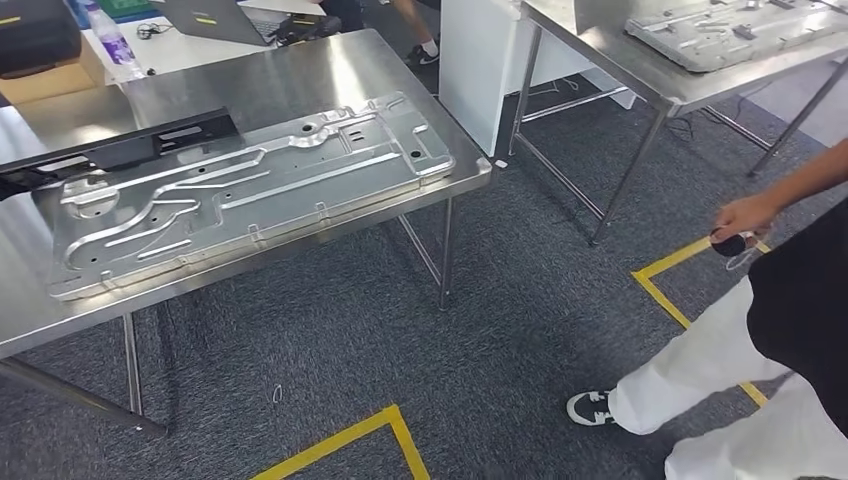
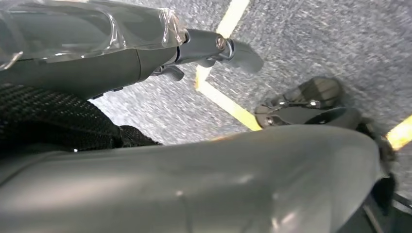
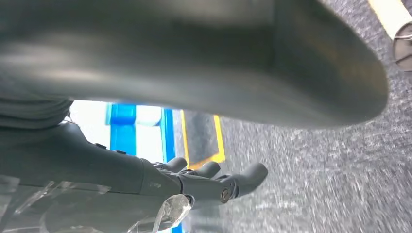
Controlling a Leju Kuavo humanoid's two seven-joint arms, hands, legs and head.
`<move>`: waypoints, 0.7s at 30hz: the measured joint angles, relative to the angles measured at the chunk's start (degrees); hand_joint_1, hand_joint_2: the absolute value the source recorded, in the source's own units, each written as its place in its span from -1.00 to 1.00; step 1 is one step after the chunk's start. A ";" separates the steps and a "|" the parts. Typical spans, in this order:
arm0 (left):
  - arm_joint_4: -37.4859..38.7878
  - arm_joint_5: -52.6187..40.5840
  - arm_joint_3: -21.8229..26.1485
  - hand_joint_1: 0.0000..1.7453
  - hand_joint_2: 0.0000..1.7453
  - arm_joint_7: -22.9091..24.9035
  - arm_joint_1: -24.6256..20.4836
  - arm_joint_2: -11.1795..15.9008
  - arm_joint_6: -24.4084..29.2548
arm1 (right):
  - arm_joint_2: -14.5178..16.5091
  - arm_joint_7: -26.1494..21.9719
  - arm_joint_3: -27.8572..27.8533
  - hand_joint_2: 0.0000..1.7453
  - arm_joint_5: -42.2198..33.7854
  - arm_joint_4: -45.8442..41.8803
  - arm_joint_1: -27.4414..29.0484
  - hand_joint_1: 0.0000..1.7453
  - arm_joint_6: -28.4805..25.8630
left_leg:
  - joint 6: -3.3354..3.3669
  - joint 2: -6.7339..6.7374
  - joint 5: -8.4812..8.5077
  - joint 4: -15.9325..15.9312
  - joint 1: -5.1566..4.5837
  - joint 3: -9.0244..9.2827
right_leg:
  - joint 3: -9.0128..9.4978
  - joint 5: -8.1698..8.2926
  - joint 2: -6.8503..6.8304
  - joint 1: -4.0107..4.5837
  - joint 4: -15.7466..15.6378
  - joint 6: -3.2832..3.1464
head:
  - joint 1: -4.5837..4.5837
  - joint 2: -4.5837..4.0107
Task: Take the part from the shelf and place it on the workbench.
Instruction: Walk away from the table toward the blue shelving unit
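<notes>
A large stamped silver metal panel [image 1: 250,190] lies flat on the steel workbench [image 1: 330,70] at the left of the head view. A long black part [image 1: 120,150] lies just behind it on the same bench. My left hand [image 2: 209,48] hangs over the grey carpet with its dark fingers stretched out and nothing in them. My right hand [image 3: 209,182] also hangs low, fingers straight and apart, holding nothing. Both wrist pictures are blurred.
A person in white trousers [image 1: 720,370] stands at the right, one hand [image 1: 745,215] holding a small dark object. A second steel table [image 1: 640,75] at the back right carries another silver panel [image 1: 730,30]. Yellow tape lines [image 1: 345,440] mark the carpet. A laptop [image 1: 215,18] and a bottle [image 1: 110,40] sit behind the workbench.
</notes>
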 joint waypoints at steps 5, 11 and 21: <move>0.00 1.50 0.05 -1.00 -1.00 0.44 0.35 -0.01 0.15 | -0.23 -1.31 0.36 -1.00 1.24 0.00 -0.04 -1.00 0.13 | -0.08 4.02 -0.12 0.12 -0.27 -0.02 | 2.13 1.58 -2.50 -0.09 -0.99 0.30 | 0.03 0.00; 0.00 0.29 0.03 -1.00 -1.00 1.23 0.22 0.02 -0.62 | -0.21 -3.82 1.28 -1.00 1.95 -0.02 -0.09 -1.00 -0.08 | -1.65 6.58 -0.93 0.61 -0.68 0.45 | 7.23 4.65 -4.36 0.50 -11.28 -1.67 | -0.22 0.01; 0.00 -1.41 -0.01 -1.00 -1.00 -0.87 -0.31 0.06 -0.29 | 0.62 -3.44 2.02 -1.00 1.04 -0.02 -0.20 -1.00 -0.26 | -2.65 -2.38 -3.61 7.49 0.48 -2.17 | 6.19 6.21 3.11 0.26 -11.38 -2.57 | -0.34 0.01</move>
